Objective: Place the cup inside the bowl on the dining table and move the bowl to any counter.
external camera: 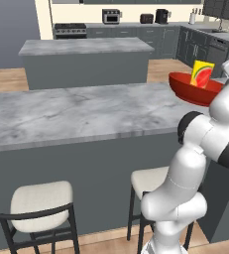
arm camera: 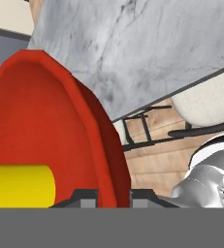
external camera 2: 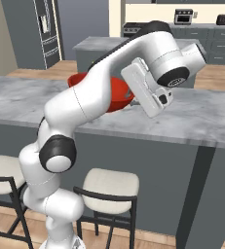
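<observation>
Bowl (arm camera: 45,126) first: in the hand view you see its glossy red wall right at the gripper (arm camera: 113,196), with the rim passing between the two dark fingertips (arm camera: 87,196), one tip inside and one outside, so the claw is clamped on the bowl's rim. Inside the bowl, at the lower left of that view, you see the yellow cup (arm camera: 19,186) lying against the red inner wall. Beyond the rim, the same view shows you the grey veined top of the dining table (arm camera: 147,48), with a cream-cushioned stool (arm camera: 205,104) and wooden floor past its edge. From the left base view you see the bowl (external camera: 193,92) lifted clear of the table (external camera: 76,114) at its right end, tilted, with the cup (external camera: 201,74) standing up out of it, its red mark facing you. The white arm (external camera: 195,168) rises from the lower right and covers part of the bowl's near side. From the right base view the arm (external camera 2: 84,107) sweeps across the front of the bowl (external camera 2: 116,95), so you get only slices of red above the table top (external camera 2: 201,119). Two stools (external camera: 41,206) sit tucked under the table's near edge. Farther back stands the counter (external camera: 86,59), a stool-less island with the same marble top and dark grey sides. Behind it, along the far wall, you can make out dark cabinets (external camera: 155,37) carrying small appliances and a stove (external camera: 70,30).
</observation>
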